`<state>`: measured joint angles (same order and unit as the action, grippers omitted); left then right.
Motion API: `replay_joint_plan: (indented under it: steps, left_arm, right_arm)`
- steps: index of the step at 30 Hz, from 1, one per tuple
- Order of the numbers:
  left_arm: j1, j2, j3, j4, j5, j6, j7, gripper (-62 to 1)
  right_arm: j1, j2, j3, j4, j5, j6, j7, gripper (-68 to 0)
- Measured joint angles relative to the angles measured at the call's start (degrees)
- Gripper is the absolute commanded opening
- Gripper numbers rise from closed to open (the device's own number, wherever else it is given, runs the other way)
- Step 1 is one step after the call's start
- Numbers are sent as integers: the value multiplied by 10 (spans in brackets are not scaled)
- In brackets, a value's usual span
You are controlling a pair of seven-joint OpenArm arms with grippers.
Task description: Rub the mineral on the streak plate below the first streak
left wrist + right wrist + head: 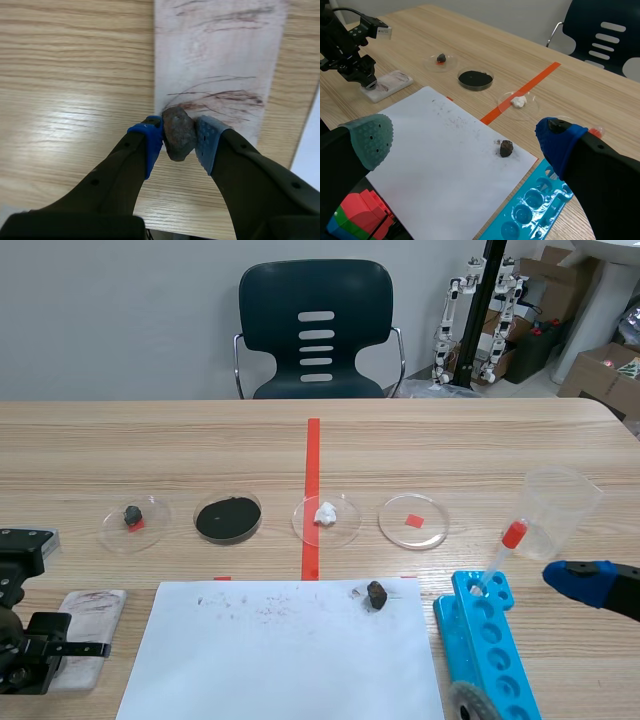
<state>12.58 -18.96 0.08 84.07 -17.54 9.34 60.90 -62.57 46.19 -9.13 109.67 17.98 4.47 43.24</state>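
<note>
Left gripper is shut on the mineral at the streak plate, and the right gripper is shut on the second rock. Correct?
Not quite. The right gripper is open and holds nothing: the right wrist view shows it spread wide, with the second rock lying loose on the white paper. The left gripper is indeed shut on the mineral at the streak plate.

Streak plate (100, 615) just left of paper (290, 650)

No lettering, number or brand is legible. The small white label (384, 33) on the left arm (347, 52), by the table's left edge, is too small to read.
</note>
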Motion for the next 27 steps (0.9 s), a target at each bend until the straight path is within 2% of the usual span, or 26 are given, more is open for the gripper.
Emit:
replay_joint_plan:
  steps: [2, 5, 10, 15, 17, 20, 24, 27]
  left_arm:
    - [0, -6, -3, -3, -45, -17, -5, -496]
    - [1, -6, -4, -3, -94, -38, -12, -496]
    - [1, -4, -2, -4, -127, -61, -13, -496]
    - [2, -4, -2, -4, -125, -60, -19, -496]
    - [6, -3, -2, -1, -113, -61, -30, -496]
    - [31, 1, 2, 21, -78, -60, -99, -496]
    - [81, 1, 3, 98, -57, -61, -199, -496]
    - [116, 1, 3, 150, -27, -62, -271, -496]
  right_arm:
    - [0, 0, 0, 0, 0, 0, 0, -84]
    - [0, 0, 0, 0, 0, 0, 0, -84]
    - [0, 0, 0, 0, 0, 0, 0, -84]
    - [0, 0, 0, 0, 0, 0, 0, -84]
    - [0, 0, 0, 0, 0, 0, 0, -84]
    - [0, 0, 0, 0, 0, 0, 0, -84]
    - [0, 0, 0, 0, 0, 0, 0, -84]
    - [0, 0, 0, 0, 0, 0, 0, -84]
